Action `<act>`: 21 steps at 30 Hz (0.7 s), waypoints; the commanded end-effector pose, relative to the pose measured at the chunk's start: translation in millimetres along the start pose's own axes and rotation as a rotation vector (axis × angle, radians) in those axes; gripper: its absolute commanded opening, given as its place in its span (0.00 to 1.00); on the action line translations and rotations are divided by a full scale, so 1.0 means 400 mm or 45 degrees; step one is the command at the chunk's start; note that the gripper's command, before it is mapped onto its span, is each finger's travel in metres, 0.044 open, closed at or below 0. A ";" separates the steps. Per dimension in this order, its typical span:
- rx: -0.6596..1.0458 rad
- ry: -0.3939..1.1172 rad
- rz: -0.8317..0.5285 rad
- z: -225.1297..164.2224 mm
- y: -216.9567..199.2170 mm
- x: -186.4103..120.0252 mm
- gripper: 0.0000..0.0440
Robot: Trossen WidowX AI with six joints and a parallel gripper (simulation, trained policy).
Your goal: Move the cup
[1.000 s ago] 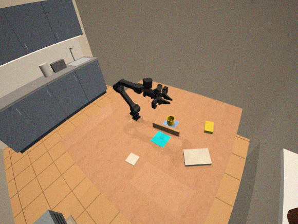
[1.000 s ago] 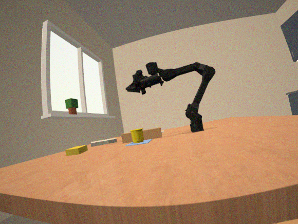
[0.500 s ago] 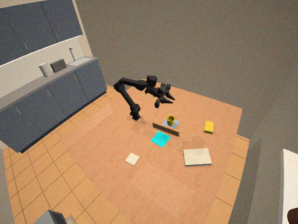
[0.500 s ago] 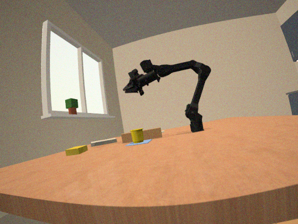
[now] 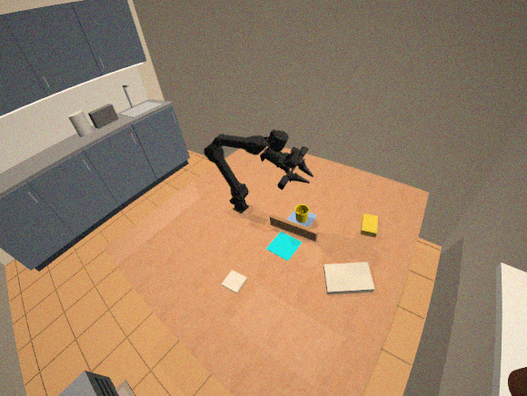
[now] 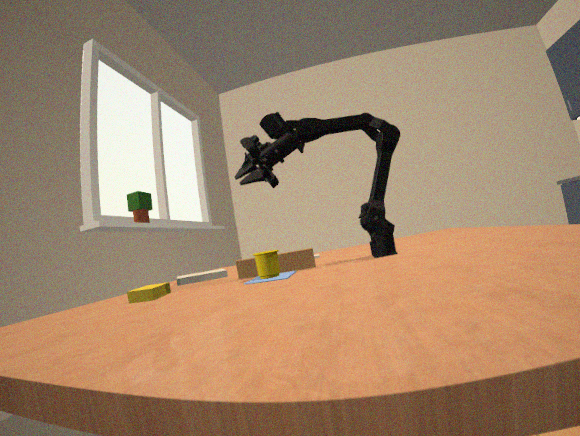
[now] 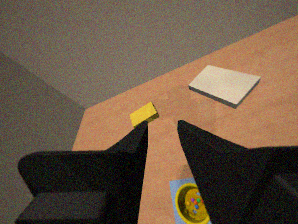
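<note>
Top view, claw (image 5: 311, 179) (image 6: 238, 181) (image 7: 162, 125) above table (image 5: 191, 272) (image 6: 320, 340) (image 7: 115, 117), wall (image 5: 293, 229) (image 6: 297, 259) beside cup (image 5: 302, 213) (image 6: 267, 264) (image 7: 192, 204)

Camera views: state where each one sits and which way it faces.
Top: high above the table, looking steeply down; the whole arm and end effector show.
Exterior: low by a table edge, looking across towards a window and walls; arm and end effector show.
Wrist: behind the end effector's fingers, looking out and down past them.
Top and wrist share the marble cup.
</note>
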State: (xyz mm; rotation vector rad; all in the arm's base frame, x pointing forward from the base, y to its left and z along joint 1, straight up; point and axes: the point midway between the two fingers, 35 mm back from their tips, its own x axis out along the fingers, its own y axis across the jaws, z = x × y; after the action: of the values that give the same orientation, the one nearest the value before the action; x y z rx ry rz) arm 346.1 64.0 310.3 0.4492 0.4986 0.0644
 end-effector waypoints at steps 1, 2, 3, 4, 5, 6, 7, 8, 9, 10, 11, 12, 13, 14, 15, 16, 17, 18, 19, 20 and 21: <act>0.047 0.045 -0.006 -0.006 0.010 0.006 0.30; 0.063 0.061 -0.011 -0.009 0.012 0.009 0.30; 0.080 0.077 -0.016 -0.011 0.014 0.011 0.31; 0.096 0.093 -0.022 -0.014 0.016 0.013 0.31; 0.113 0.109 -0.028 -0.017 0.018 0.015 0.31; 0.130 0.125 -0.034 -0.019 0.020 0.017 0.31; 0.146 0.141 -0.040 -0.022 0.022 0.019 0.31; 0.163 0.157 -0.047 -0.025 0.024 0.021 0.31; 0.179 0.173 -0.054 -0.028 0.026 0.023 0.31; 0.196 0.189 -0.062 -0.031 0.028 0.025 0.31; 0.212 0.205 -0.070 -0.034 0.030 0.027 0.31; 0.229 0.221 -0.078 -0.038 0.032 0.029 0.31; 0.245 0.236 -0.087 -0.041 0.033 0.031 0.31; 0.261 0.252 -0.096 -0.045 0.035 0.033 0.31; 0.278 0.268 -0.105 -0.048 0.036 0.035 0.31; 0.294 0.283 -0.115 -0.052 0.037 0.037 0.31; 0.310 0.299 -0.125 -0.055 0.039 0.039 0.31; 0.325 0.314 -0.136 -0.059 0.040 0.040 0.31; 0.341 0.329 -0.147 -0.063 0.041 0.042 0.31; 0.356 0.344 -0.158 -0.067 0.042 0.044 0.31; 0.371 0.359 -0.170 -0.070 0.043 0.045 0.31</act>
State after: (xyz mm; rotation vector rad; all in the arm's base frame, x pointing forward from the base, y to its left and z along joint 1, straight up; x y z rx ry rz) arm 349.4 90.6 289.3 0.6767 0.7945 -0.0636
